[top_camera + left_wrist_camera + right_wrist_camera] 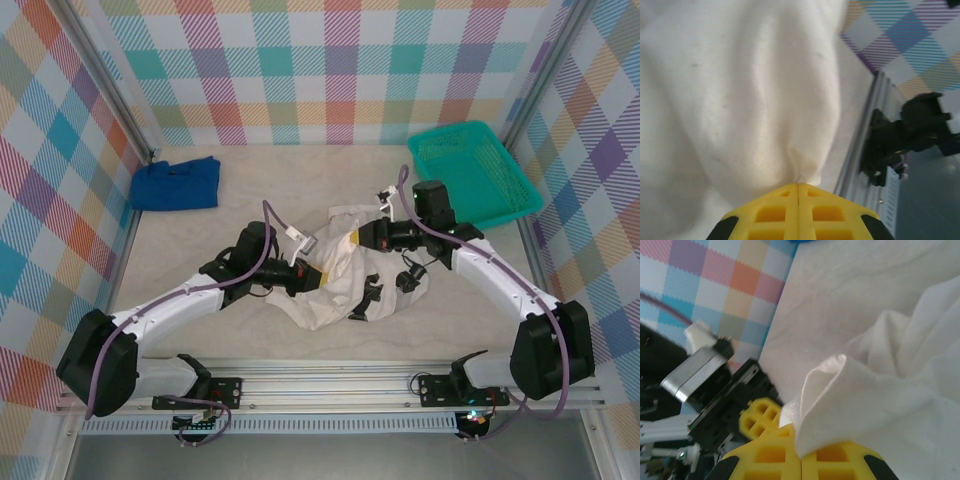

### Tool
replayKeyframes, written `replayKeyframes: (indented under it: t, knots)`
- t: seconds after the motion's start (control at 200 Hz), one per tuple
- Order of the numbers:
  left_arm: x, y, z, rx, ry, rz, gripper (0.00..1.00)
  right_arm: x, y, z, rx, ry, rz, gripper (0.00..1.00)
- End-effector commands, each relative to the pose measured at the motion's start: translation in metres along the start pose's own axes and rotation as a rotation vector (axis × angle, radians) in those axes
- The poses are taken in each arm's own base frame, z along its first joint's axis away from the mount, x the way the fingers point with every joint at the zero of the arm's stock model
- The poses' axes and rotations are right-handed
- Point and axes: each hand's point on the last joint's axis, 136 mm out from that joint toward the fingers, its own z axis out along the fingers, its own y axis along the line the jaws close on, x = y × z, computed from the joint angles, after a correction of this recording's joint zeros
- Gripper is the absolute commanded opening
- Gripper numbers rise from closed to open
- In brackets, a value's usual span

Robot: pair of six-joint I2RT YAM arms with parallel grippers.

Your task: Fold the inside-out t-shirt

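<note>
Far left, at the back of the pale table [185, 250]: a folded blue cloth garment [176, 184], well apart from the work. Next, the left gripper [303, 272] with yellow jaws pressed fully together on a pinch of the white soft cotton t-shirt [335, 300], probably to lift this edge. In the middle of the table, crumpled between both arms, not yet flat or folded. Then the right gripper [360, 238], jaws closed too, a fold of the shirt clamped and standing up over them, seemingly for pulling the cloth apart. Far right, a teal plastic mesh basket [472, 172], not in use.
</note>
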Motion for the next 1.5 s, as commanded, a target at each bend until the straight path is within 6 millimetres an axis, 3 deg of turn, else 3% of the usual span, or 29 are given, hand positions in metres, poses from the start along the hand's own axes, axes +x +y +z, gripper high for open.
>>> replayKeyframes:
  t: [0.0, 0.105, 0.21, 0.38, 0.495, 0.595, 0.65, 0.73, 0.805, 0.875, 0.97, 1.22, 1.33, 1.495]
  knots:
    - [-0.012, 0.017, -0.006, -0.136, -0.042, 0.016, 0.06, 0.012, 0.02, 0.004, -0.145, 0.048, -0.023, 0.06]
    - [-0.017, 0.031, -0.015, -0.239, -0.076, 0.0, 0.3, 0.013, 0.017, 0.007, -0.139, 0.042, -0.008, 0.05]
    - [-0.02, 0.019, -0.021, -0.244, -0.107, 0.05, 0.45, 0.012, 0.017, 0.012, -0.142, 0.047, 0.009, 0.04]
    - [-0.024, -0.003, -0.019, -0.261, -0.073, 0.163, 0.56, 0.01, 0.014, 0.017, -0.125, 0.048, 0.025, 0.04]
    - [-0.03, -0.001, -0.012, -0.315, -0.063, 0.206, 0.59, 0.01, 0.015, 0.019, -0.126, 0.048, 0.026, 0.04]
    - [-0.034, 0.001, 0.0, -0.309, -0.036, 0.215, 0.56, 0.01, 0.015, 0.02, -0.126, 0.05, 0.027, 0.04]
    - [-0.034, 0.006, 0.006, -0.321, -0.019, 0.218, 0.5, 0.01, 0.016, 0.018, -0.125, 0.049, 0.026, 0.04]
    - [-0.035, 0.009, 0.011, -0.321, -0.005, 0.22, 0.28, 0.012, 0.016, 0.016, -0.106, 0.05, 0.014, 0.05]
    - [-0.04, -0.008, 0.011, -0.198, -0.027, 0.198, 0.0, 0.013, 0.009, 0.012, -0.029, 0.035, -0.008, 0.08]
    - [-0.05, -0.036, 0.001, 0.013, -0.089, 0.139, 0.0, 0.013, -0.013, 0.004, 0.142, -0.011, -0.042, 0.15]
    - [-0.056, -0.049, -0.017, 0.175, -0.153, 0.058, 0.0, 0.015, -0.03, -0.008, 0.3, -0.06, -0.124, 0.23]
    - [-0.044, -0.039, -0.026, 0.161, -0.148, 0.022, 0.0, 0.028, 0.001, -0.011, 0.157, -0.099, -0.313, 0.35]
    - [-0.042, -0.038, -0.026, 0.158, -0.147, 0.033, 0.0, 0.031, 0.001, -0.003, 0.175, -0.077, -0.355, 0.4]
    - [-0.041, -0.037, -0.027, 0.148, -0.138, 0.038, 0.0, 0.018, -0.008, -0.005, 0.272, -0.116, -0.35, 0.46]
